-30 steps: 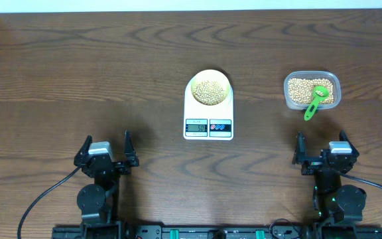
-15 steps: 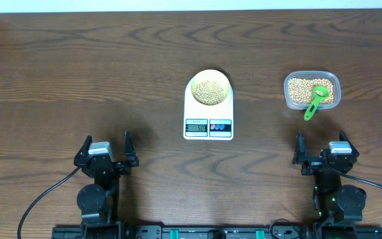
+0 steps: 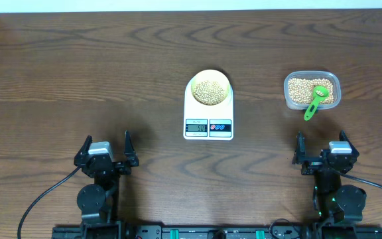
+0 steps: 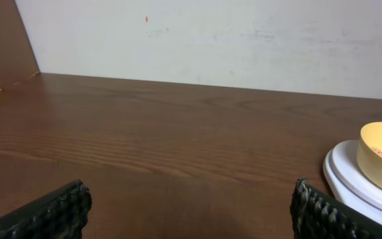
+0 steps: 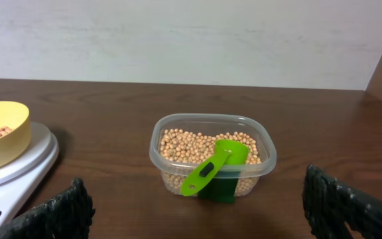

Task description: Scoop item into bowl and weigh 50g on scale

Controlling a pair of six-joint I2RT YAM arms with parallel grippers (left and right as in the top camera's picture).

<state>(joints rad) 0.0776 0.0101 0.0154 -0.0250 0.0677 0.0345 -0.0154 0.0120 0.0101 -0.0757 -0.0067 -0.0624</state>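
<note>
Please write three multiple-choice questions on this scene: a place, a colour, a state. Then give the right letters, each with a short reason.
1. Where does the yellow bowl stand? A) on the scale B) on bare wood C) on a plate
2. What colour is the scoop in the clear tub? A) red B) green C) blue
3. How are the jaws of the left gripper and right gripper? A) both open, empty B) both shut C) one open, one shut
Answers: 1 A, it sits on the white platform. 2 B, it is bright green. 3 A, each pair stands wide apart with nothing between.
</note>
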